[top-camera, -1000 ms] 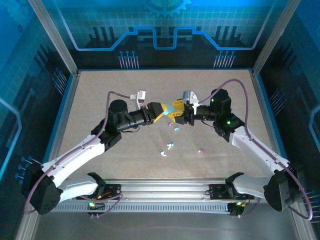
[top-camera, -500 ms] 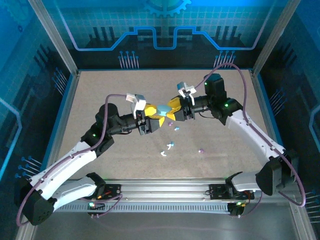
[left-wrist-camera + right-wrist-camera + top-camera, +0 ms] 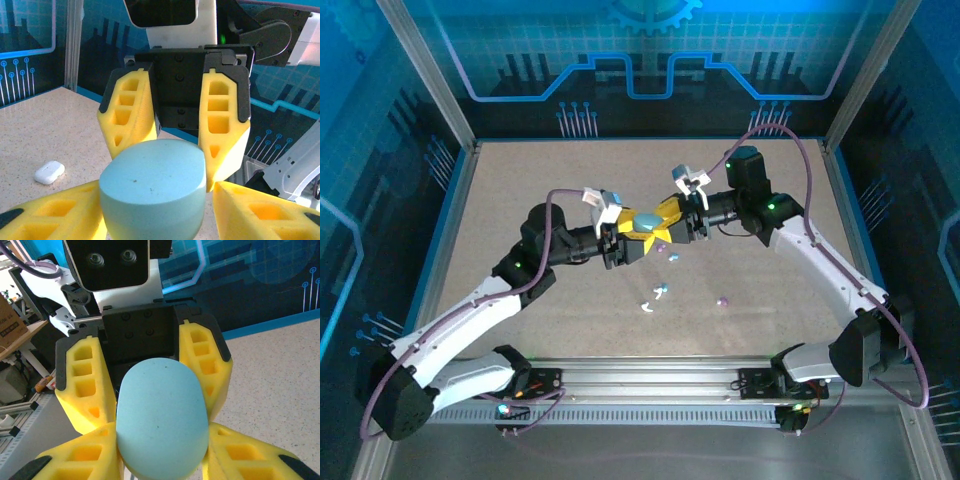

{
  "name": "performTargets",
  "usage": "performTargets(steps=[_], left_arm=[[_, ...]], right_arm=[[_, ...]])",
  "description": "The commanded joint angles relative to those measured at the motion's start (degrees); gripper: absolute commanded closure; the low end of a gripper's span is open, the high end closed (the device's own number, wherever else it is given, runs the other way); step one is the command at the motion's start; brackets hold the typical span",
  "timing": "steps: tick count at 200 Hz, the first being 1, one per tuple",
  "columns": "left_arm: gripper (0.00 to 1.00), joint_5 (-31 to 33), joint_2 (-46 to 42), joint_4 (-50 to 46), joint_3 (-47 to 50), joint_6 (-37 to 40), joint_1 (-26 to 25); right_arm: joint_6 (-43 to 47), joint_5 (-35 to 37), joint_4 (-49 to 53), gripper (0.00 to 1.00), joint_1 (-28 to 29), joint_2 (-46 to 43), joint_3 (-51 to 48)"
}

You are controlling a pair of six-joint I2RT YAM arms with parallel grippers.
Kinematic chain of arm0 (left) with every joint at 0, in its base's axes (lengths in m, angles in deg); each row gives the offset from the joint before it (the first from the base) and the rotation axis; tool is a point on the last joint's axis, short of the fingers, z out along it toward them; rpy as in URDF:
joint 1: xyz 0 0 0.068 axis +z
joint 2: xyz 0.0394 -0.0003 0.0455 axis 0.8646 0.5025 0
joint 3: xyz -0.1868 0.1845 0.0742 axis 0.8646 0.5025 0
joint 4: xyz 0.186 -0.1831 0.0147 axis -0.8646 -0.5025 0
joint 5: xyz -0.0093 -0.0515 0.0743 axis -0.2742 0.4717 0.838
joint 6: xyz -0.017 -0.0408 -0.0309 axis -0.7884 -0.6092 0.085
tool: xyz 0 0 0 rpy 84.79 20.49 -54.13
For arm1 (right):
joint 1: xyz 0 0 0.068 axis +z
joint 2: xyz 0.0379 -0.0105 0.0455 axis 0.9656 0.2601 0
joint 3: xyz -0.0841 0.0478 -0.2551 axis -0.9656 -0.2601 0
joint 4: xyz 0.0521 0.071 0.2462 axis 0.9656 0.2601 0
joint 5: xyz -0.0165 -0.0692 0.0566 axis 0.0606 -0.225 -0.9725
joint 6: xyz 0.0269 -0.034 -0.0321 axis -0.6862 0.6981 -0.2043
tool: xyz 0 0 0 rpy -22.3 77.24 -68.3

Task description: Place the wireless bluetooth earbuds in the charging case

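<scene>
Above the middle of the table, both arms are reaching inward and meeting nose to nose. The left arm is rising from its base at the near left, bending at the elbow and running its forearm rightward, so the left gripper is pointing right. The right arm is arching up from the near right, folding at a high elbow and turning back leftward, so the right gripper is facing the left one.

Between the two, clear of the surface, a light blue charging case is sitting. In the right wrist view the right gripper's yellow fingers are pressing on both sides of the case, pinching it. In the left wrist view the left gripper's fingers are flanking the same case closely, one side touching and a sliver of gap showing at the other; whether they are clamping it I cannot tell.

The earbuds are lying loose on the table, nearer the bases, as purple, light blue and white specks apart from the case. A white case is lying on the table off to one side.
</scene>
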Motion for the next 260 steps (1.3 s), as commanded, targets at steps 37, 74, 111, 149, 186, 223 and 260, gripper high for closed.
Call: performTargets(steps=[37, 74, 111, 149, 186, 223, 260], left_arm=[[0.58, -1.8, 0.2, 2.2, -2.1, 0.1, -0.2], [0.58, -3.0, -0.8, 3.0, -1.3, -0.2, -0.2], [0.64, -5.3, 0.1, 3.4, -1.9, -1.0, -0.2], [0.75, -5.4, 0.2, 1.8, -2.4, 0.6, -0.2], [0.77, -4.1, 0.3, -0.6, -2.5, 3.3, -0.2], [0.78, -4.7, 0.8, -1.6, -2.9, 4.4, -0.1], [0.78, -5.1, 1.3, -1.8, -3.2, 4.8, -0.2]], right_arm=[[3.5, -1.3, 2.4, 0.63, -0.1, -0.3, 1.2], [7.7, -1.4, 4.7, 0.62, -0.1, -1.1, 0.8], [8.9, -2.0, 5.1, 0.62, -0.2, -1.3, 0.9], [9.8, -1.4, 7.4, 0.59, -0.6, -1.6, 1.8], [6.6, 1.1, 6.6, 0.53, -1.9, -2.4, 2.0], [3.1, 1.1, 5.7, 0.50, -3.0, -2.3, 2.1], [1.2, 0.9, 5.4, 0.49, -3.0, -1.8, 2.5]])
